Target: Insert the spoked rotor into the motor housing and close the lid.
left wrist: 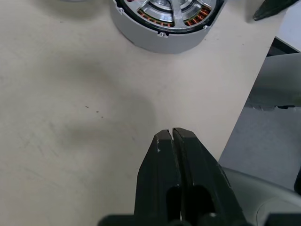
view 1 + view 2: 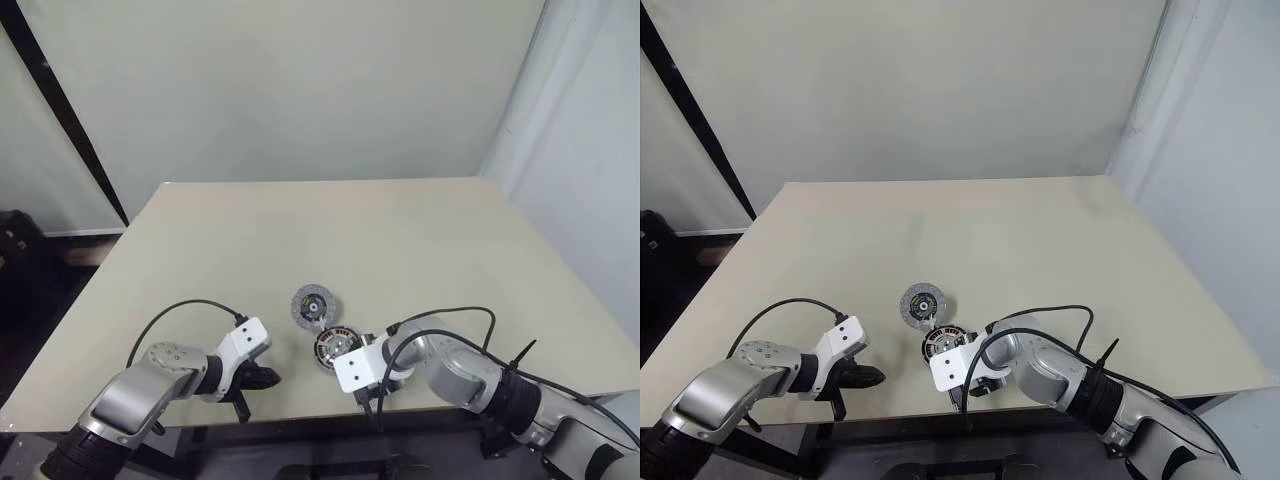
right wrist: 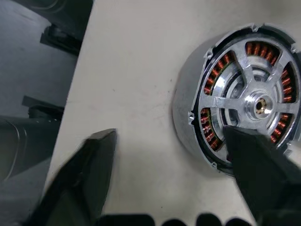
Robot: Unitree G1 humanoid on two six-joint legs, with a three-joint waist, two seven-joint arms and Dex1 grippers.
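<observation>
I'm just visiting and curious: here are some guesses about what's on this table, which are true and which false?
1. The left end effector is shut and empty. True.
2. The lid sits on the motor housing. False: it lies on the table beside the housing.
3. Copper windings show inside the housing. True.
4. The right end effector is clamped shut. False: its fingers stand apart, one finger over the housing's rim.

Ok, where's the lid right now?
In the left eye view the lid lies flat on the table, just beyond the motor housing, ahead of the right gripper.
</observation>
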